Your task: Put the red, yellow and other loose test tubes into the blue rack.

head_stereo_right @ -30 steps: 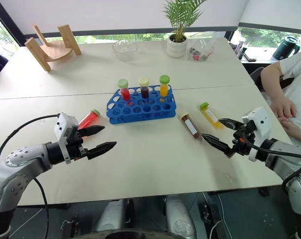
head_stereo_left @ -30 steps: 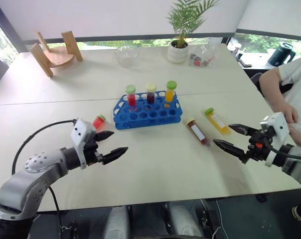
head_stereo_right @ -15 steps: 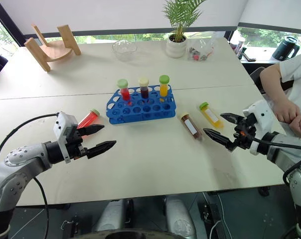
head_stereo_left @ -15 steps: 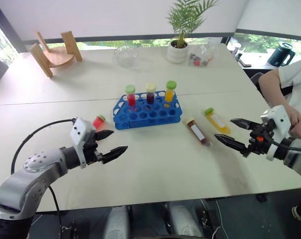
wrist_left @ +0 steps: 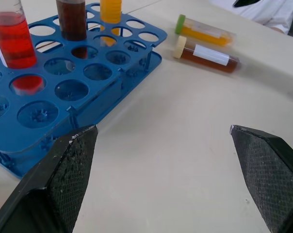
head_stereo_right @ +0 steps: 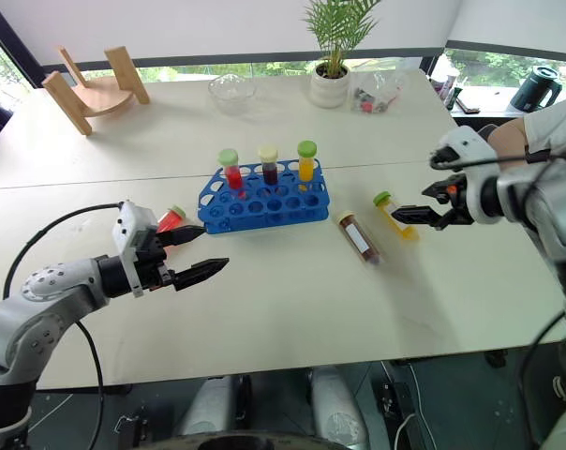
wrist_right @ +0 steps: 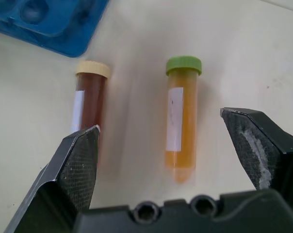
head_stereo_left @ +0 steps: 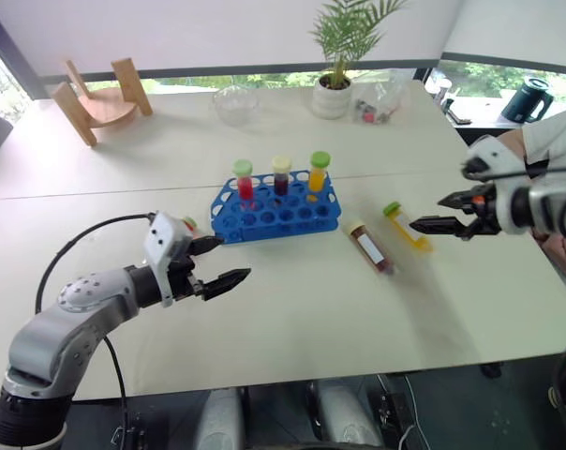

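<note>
**Claws spread over a pale bench by the window**

A broad cream bench (head_stereo_left: 292, 309), seamed across its middle, fills the head view; a window strip runs along the top of the frame. At centre stands the bright blue plastic rack (head_stereo_left: 275, 217) with a grid of round holes, three capped tubes upright in its back row. Right of it lie the dark brown tube with cream cap (head_stereo_left: 369, 248) and the yellow tube with green cap (head_stereo_left: 407, 226), side by side, apart. The red tube with green cap (head_stereo_right: 171, 219) lies left of the rack, partly hidden behind the left claw (head_stereo_left: 219, 263), which hovers spread and empty. The right claw (head_stereo_left: 440, 213), also spread, hangs just right of the yellow tube. At the top sit a wooden stand (head_stereo_left: 100, 98), a glass bowl (head_stereo_left: 236, 103) and a potted palm (head_stereo_left: 337, 56); a person's arm (head_stereo_right: 508, 141) enters at the right edge.
</note>
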`<state>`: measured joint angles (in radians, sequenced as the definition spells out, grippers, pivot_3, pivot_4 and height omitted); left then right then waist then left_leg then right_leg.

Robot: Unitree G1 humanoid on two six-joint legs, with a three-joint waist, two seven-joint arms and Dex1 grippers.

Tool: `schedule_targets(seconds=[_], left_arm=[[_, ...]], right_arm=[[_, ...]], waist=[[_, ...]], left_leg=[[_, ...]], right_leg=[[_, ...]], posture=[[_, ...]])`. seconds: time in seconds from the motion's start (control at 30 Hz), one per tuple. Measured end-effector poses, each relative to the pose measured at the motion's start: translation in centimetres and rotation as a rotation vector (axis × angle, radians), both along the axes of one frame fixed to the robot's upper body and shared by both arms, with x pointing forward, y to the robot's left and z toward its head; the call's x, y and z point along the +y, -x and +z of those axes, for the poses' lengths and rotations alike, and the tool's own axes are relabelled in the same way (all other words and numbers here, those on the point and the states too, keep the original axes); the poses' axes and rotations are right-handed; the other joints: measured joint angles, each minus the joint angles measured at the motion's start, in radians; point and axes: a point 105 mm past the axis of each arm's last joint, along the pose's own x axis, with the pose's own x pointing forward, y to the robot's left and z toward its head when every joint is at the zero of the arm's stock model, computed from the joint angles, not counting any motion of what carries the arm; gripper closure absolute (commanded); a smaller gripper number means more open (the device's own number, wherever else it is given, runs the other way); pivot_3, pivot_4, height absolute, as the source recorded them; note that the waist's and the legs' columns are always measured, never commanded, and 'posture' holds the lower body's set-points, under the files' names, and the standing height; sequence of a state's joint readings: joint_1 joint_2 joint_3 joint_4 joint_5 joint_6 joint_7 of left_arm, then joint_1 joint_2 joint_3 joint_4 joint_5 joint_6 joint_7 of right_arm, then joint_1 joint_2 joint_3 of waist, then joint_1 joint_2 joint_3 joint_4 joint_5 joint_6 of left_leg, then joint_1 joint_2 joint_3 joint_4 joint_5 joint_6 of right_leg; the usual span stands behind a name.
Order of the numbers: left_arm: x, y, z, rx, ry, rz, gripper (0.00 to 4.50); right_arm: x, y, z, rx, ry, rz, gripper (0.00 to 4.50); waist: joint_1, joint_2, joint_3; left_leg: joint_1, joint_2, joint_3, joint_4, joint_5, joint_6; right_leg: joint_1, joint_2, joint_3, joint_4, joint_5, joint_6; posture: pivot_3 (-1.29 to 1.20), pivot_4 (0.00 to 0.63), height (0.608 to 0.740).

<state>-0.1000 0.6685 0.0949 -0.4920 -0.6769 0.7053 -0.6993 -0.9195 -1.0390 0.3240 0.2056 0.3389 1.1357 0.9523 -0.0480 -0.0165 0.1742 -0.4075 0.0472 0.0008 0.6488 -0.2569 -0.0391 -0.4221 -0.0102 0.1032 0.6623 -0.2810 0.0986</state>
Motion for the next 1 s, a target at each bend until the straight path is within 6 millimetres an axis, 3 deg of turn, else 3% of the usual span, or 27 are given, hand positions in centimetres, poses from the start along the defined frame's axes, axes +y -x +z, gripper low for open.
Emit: schedule_targets(seconds=[0.23, 0.47, 0.53, 0.7, 0.73, 0.9, 1.0], left_arm=[[-0.4, 0.2, -0.8, 0.004, 0.026, 0.023, 0.0], [-0.4, 0.6, -1.0, -0.006, 0.025, 0.065, 0.0], [-0.5, 0.8, -0.9, -0.011, 0.025, 0.07, 0.0], [-0.3, 0.8, -1.0, -0.014, 0.022, 0.091, 0.0], [-0.3, 0.8, -1.0, -0.014, 0.022, 0.091, 0.0], [-0.2, 0.7, -0.9, -0.021, 0.018, 0.092, 0.0], [-0.1, 0.7, -0.8, -0.029, 0.01, 0.091, 0.0]], right_arm=[[0.5, -3.3, -2.3, 0.148, 0.069, -0.006, 0.08], [0.6, -4.4, -5.2, 0.226, 0.163, 0.038, 0.08], [0.5, -4.6, -5.2, 0.225, 0.187, 0.045, 0.86], [1.0, -5.0, -5.3, 0.218, 0.212, 0.071, 3.42], [1.1, -5.0, -5.3, 0.22, 0.211, 0.074, 3.67], [1.3, -5.1, -4.3, 0.199, 0.118, 0.035, 3.67], [2.4, -5.9, 0.1, 0.038, -0.026, 0.043, 3.67]], waist=[[0.003, 0.0, 0.0], [0.002, 0.0, 0.0], [0.001, 0.0, 0.0], [-0.003, 0.0, 0.0], [-0.005, 0.0, 0.0], [-0.012, 0.002, 0.001], [-0.012, 0.005, 0.003]], left_leg=[[-0.003, 0.0, 0.001, -0.001, -0.001, 0.001], [-0.003, 0.0, 0.001, 0.001, 0.0, 0.001], [-0.002, 0.0, 0.001, 0.001, 0.0, 0.001], [-0.002, 0.0, 0.0, 0.001, 0.0, 0.001], [-0.002, 0.0, 0.0, 0.001, 0.0, 0.0], [-0.002, 0.0, 0.0, 0.001, 0.0, 0.0], [-0.002, 0.0, 0.0, 0.0, 0.0, 0.001]], right_leg=[[-0.003, 0.0, 0.0, 0.0, 0.001, 0.002], [-0.003, -0.001, 0.0, 0.001, 0.002, 0.002], [-0.002, -0.001, 0.0, 0.001, 0.002, 0.002], [-0.002, 0.0, 0.0, 0.002, 0.002, 0.002], [-0.002, 0.0, 0.0, 0.002, 0.002, 0.002], [-0.002, -0.001, 0.0, 0.002, 0.002, 0.002], [-0.003, -0.001, 0.0, 0.002, 0.002, 0.002]], posture=[[0.0, 0.15, 0.74], [0.0, 0.15, 0.74], [0.0, 0.15, 0.74], [0.0, 0.15, 0.74], [0.0, 0.15, 0.74], [0.0, 0.15, 0.74], [0.0, 0.15, 0.74]])
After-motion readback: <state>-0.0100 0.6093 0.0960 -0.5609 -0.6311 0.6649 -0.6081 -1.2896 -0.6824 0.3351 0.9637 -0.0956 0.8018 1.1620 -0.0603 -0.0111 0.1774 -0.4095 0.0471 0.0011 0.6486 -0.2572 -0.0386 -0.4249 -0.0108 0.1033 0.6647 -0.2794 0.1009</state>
